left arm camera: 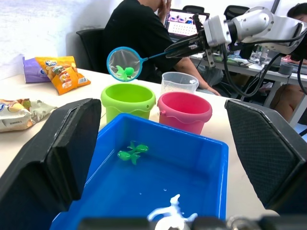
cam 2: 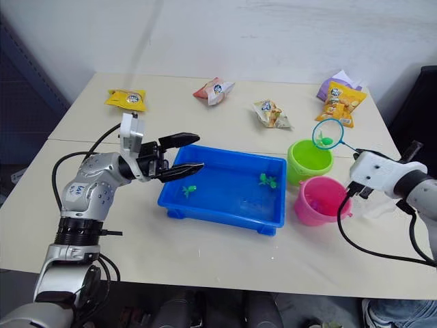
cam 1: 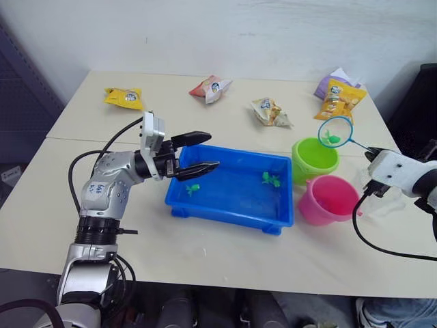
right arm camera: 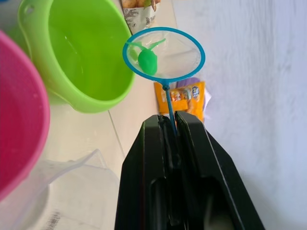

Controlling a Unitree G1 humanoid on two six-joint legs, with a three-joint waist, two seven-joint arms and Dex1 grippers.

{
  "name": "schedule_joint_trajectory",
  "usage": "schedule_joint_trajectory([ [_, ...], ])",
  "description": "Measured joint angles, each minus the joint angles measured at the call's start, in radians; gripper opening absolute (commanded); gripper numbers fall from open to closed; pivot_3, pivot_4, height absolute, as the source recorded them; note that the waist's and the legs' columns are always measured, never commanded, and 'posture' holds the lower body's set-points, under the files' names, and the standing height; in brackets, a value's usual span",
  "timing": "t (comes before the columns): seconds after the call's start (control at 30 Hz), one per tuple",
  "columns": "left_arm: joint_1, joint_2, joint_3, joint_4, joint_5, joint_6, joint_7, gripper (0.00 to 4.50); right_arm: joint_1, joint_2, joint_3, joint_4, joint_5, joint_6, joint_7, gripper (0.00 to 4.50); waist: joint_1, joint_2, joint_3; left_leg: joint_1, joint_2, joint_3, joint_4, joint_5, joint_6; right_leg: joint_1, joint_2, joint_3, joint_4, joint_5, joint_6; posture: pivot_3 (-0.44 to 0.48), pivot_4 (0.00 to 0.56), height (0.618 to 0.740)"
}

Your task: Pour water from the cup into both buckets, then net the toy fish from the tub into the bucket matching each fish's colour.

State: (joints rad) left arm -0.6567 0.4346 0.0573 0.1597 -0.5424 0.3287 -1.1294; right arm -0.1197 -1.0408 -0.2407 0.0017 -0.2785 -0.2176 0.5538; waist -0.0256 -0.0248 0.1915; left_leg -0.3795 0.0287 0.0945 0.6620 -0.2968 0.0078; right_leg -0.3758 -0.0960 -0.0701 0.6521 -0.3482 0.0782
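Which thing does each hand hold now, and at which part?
The right hand holds the net by its thin handle; a green fish lies in it. The left hand is open, holding nothing.

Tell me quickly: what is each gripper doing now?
Left gripper: open, holding nothing.
Right gripper: closed on the net.

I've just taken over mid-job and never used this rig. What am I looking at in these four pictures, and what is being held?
A two-armed robot at a table. Two pictures look down from its head; the other two look along each wrist.

The right gripper is shut on the net, with a green fish in it, held over the green bucket. The pink bucket sits beside it, the clear cup just to the right. The left gripper, jaws open, hovers over the blue tub, where three green fish lie. Snack bags are further back.
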Motion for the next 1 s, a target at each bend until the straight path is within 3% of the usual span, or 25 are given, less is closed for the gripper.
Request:
schedule_joint_trajectory([
  [0.23,0.0,-0.002,-0.002,0.007,0.009,-0.033,-0.006,4.43,-0.006,-0.082,0.08,0.109,-0.264,-0.265,-0.231,0.0,0.0,0.0,0.0,0.0,0.0,0.0,0.0,0.0,-0.001,0.0,0.0,0.0,0.0,0.0,0.0,0.0,0.15,0.738],
  [0.5,0.001,-0.016,-0.015,0.01,0.016,-0.055,-0.008,4.43,-0.012,-0.165,0.108,0.239,-0.504,-0.429,-0.559,0.0,-0.001,0.0,0.0,0.0,0.0,0.001,0.0,0.001,-0.002,0.0,0.001,0.001,0.0,0.0,0.0,0.0,0.15,0.738],
  [1.0,0.001,-0.031,-0.037,0.015,0.036,-0.079,-0.019,4.43,-0.069,-0.175,0.197,0.334,-0.61,-0.437,-0.729,0.0,-0.001,0.0,0.0,0.001,0.0,0.002,0.0,0.001,-0.002,0.0,0.001,0.003,0.001,0.0,0.0,0.0,0.15,0.738],
])
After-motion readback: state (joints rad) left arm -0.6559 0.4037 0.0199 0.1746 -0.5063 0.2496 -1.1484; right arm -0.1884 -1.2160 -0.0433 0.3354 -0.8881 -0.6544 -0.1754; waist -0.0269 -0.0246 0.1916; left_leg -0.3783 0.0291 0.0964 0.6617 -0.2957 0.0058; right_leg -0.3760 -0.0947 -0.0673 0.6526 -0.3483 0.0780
